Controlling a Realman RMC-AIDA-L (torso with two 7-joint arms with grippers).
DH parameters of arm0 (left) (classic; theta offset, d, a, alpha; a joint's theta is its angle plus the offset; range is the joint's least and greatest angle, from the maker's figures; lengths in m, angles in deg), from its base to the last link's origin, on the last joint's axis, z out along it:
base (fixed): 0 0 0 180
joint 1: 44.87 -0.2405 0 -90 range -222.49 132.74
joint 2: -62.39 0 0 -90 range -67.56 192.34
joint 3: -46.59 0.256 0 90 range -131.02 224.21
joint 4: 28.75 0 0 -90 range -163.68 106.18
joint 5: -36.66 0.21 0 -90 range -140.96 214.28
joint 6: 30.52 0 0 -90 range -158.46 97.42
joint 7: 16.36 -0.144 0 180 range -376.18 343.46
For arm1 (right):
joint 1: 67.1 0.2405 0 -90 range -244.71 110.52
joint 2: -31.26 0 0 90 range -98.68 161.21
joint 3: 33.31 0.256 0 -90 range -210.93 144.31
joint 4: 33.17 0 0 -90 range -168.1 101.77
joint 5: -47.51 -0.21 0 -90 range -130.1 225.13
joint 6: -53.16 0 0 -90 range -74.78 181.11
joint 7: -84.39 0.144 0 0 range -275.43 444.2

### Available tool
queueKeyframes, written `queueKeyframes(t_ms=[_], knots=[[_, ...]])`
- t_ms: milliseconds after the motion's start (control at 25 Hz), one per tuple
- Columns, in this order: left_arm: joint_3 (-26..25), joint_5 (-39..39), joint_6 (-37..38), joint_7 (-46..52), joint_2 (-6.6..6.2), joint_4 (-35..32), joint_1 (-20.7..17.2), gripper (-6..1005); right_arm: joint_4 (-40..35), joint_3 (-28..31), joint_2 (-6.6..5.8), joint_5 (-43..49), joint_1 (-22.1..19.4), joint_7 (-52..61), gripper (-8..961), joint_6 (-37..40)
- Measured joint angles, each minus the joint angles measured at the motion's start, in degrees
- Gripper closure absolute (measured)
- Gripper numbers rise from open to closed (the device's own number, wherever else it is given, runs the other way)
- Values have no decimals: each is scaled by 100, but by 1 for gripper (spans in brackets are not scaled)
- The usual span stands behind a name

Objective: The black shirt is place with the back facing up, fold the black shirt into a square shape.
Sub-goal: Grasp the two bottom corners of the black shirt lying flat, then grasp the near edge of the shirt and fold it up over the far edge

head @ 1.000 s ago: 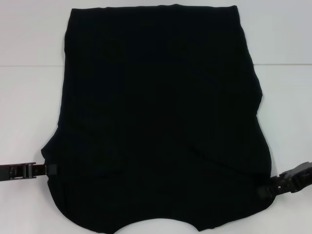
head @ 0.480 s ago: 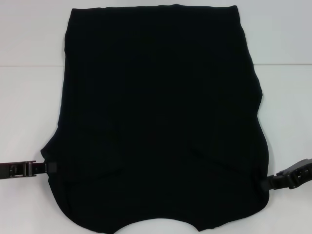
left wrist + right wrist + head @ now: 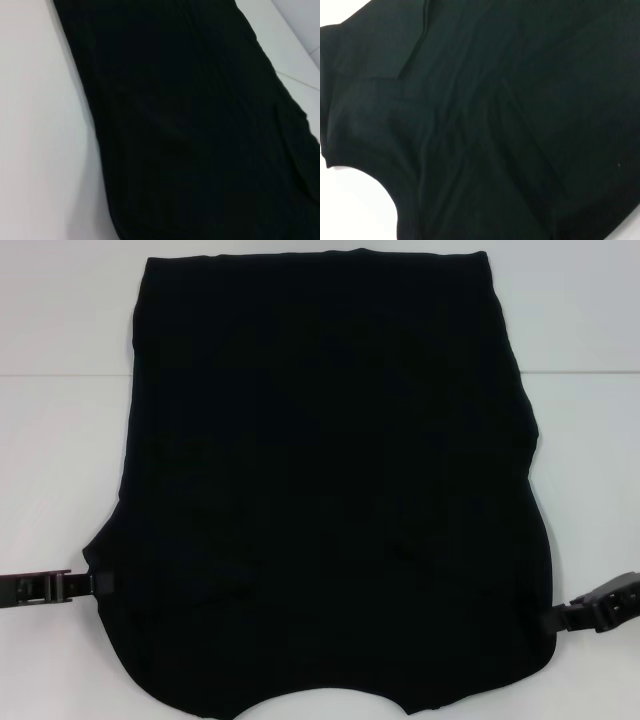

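surface [image 3: 60, 460]: white, with a faint seam across its far part | on it: the black shirt [image 3: 330, 480], spread flat before me, plain side up, covering most of the middle | bare white either side

Head view: looks forward and down from above, wide, taking in nearly the whole black shirt [image 3: 330, 480] spread on the white table [image 3: 60, 460], neckline just above the lower edge. Left pincer [image 3: 100, 584] and right pincer [image 3: 560, 621] seen at the shirt's side edges. Left wrist view: close, low, raking along the shirt [image 3: 200, 125] with a strip of table [image 3: 40, 125] beside it. Right wrist view: closer yet, filled by creased fabric [image 3: 495, 115]. Shared by all three: shirt cloth and table surface.
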Motion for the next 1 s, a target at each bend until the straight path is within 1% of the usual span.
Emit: queueKeyframes(t_ms=[120, 200, 240, 280, 400, 600, 640, 680, 760, 840, 880, 1000], knots=[[-202, -99, 295, 0, -18, 0, -33, 972, 19, 165, 7, -46, -123, -201, 888, 13], [-554, -170, 648, -21, -49, 0, -79, 972, 51, 381, 28, -112, -267, -426, 888, 46], [-647, -205, 752, -42, -53, 0, -103, 972, 54, 455, 38, -167, -330, -512, 888, 52], [-823, -255, 906, -76, -57, 0, -165, 972, 63, 548, 52, -218, -423, -630, 888, 62], [-1097, -326, 1162, -147, -57, 2, -341, 972, 162, 826, 67, -433, -712, -1051, 888, 129], [-1286, -335, 1369, -254, 0, 5, -637, 972, 358, 1341, 8, -594, -1060, -1642, 888, 371], [-1301, -335, 1409, -289, 16, 6, -683, 972, 370, 1520, -3, -597, -1175, -1818, 888, 493], [-1312, -335, 1458, -322, 29, 7, -724, 972, 370, 1520, -3, -597, -1175, -1818, 888, 493], [-1321, -334, 1583, -394, 50, 8, -792, 972, 370, 1705, -39, -599, -1315, -1968, 888, 620], [-1349, -334, 1774, -525, 83, 8, -920, 972, 375, 1974, -108, -601, -1530, -2172, 888, 770], [-1349, -334, 1774, -525, 83, 8, -920, 972, 375, 1974, -108, -601, -1530, -2172, 888, 770], [-1445, -321, 1998, -677, 103, 2, -1026, 972, 393, 2218, -174, -598, -1727, -2337, 888, 884]])
